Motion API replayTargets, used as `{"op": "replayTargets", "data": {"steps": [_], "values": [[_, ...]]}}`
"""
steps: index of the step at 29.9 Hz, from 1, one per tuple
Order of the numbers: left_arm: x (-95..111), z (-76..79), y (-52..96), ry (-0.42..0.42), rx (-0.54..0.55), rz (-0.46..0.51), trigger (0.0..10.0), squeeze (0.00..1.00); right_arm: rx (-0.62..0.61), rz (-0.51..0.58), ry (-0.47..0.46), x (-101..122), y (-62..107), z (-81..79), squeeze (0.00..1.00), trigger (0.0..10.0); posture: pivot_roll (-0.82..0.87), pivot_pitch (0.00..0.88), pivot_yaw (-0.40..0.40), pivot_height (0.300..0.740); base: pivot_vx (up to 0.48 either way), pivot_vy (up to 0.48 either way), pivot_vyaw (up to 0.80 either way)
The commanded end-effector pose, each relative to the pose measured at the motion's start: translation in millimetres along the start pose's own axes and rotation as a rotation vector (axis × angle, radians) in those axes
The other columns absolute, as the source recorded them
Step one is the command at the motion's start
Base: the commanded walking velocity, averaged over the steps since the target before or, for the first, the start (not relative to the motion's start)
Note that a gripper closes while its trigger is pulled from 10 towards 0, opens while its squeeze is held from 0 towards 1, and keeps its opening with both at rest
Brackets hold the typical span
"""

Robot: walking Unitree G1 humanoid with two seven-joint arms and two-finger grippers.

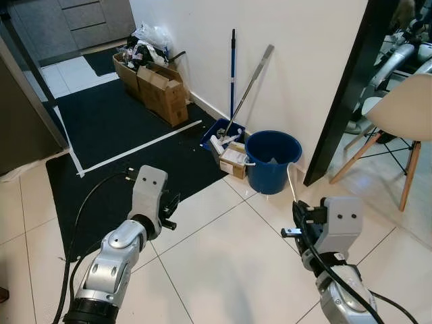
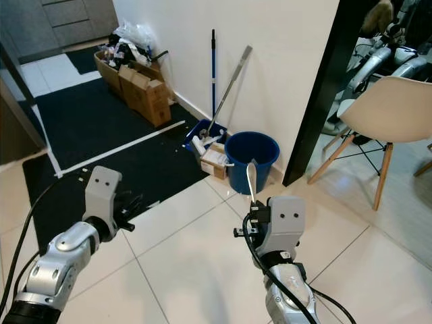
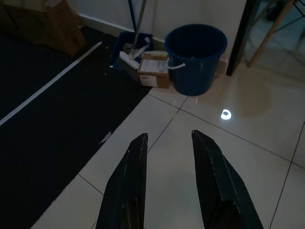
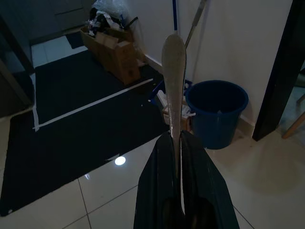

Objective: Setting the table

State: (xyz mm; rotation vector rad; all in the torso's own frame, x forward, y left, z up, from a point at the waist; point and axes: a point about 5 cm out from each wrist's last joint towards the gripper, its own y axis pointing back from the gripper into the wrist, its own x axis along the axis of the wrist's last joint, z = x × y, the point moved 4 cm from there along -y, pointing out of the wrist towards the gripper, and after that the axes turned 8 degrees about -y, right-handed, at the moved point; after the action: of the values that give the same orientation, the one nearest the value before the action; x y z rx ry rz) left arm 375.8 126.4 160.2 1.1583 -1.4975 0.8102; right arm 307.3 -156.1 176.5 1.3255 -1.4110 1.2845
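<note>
The right hand [image 4: 180,143] was closed on a spoon [image 4: 173,86], gripping it by the lower end so that the rest stood up beyond the fingertips, held over the tile floor [image 1: 229,256]. The left hand [image 3: 167,143] hung empty above the tiles, fingers parted. Ahead, a blue bucket [image 1: 273,160] stood against the wall beside a small box [image 1: 233,162].

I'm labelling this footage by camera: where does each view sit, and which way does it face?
Left and right eye views: on the head, looking forward and down at tiled floor, blue bucket and both arms.
Left wrist view: looks along the open left gripper toward the bucket.
Right wrist view: looks along the right gripper, jaws shut on a utensil handle.
Every view shares the bucket.
</note>
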Motion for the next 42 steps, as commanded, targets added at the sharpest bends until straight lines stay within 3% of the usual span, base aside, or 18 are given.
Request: {"op": "replayTargets", "data": {"steps": [1,12,20,25,26,27,34,42], "values": [[-0.5,0.6,1.8,-0.020,-0.013,-0.007,10.0,0.00,0.002,-0.012,0.000,-3.7,0.2,-1.6,0.00,10.0,-0.08,0.128,0.157,0.740,0.000,0.000,0.00],[5.3,-6.9,3.5,0.002,0.041,0.024,10.0,0.00,-0.067,-0.023,-0.017,-9.0,4.7,14.6,0.00,10.0,-0.05,0.113,0.154,0.740,0.000,0.000,0.00],[-6.2,-19.5,10.9,0.055,0.108,-0.004,10.0,0.00,-0.052,-0.021,0.006,-4.6,4.8,19.8,0.00,10.0,-0.06,0.119,0.141,0.740,0.000,0.000,0.00],[-5.3,-21.0,12.8,0.081,0.129,0.010,10.0,0.00,0.079,-0.060,-0.013,-8.5,6.4,2.8,0.00,10.0,-0.07,0.117,0.138,0.740,0.000,0.000,0.00],[-2.8,-28.4,14.7,0.135,0.166,0.030,10.0,0.00,0.254,-0.124,-0.023,-16.7,16.3,-22.1,0.00,10.0,-0.07,0.119,0.132,0.740,0.000,0.000,0.00],[-2.2,-31.1,15.4,0.155,0.179,0.034,10.0,0.00,0.294,-0.139,-0.025,-18.7,19.8,-27.7,0.00,10.0,-0.07,0.119,0.132,0.740,0.000,0.000,0.00],[-3.6,-37.4,19.0,0.246,0.197,0.034,10.0,0.00,0.253,-0.130,-0.013,-18.4,16.9,-19.5,0.00,10.0,-0.07,0.119,0.126,0.740,0.000,0.000,0.00],[-5.0,-24.9,20.6,0.210,0.157,0.028,10.0,0.00,0.194,-0.093,0.003,-11.0,9.6,-9.1,0.00,10.0,-0.06,0.118,0.121,0.740,0.000,0.000,0.00]]}}
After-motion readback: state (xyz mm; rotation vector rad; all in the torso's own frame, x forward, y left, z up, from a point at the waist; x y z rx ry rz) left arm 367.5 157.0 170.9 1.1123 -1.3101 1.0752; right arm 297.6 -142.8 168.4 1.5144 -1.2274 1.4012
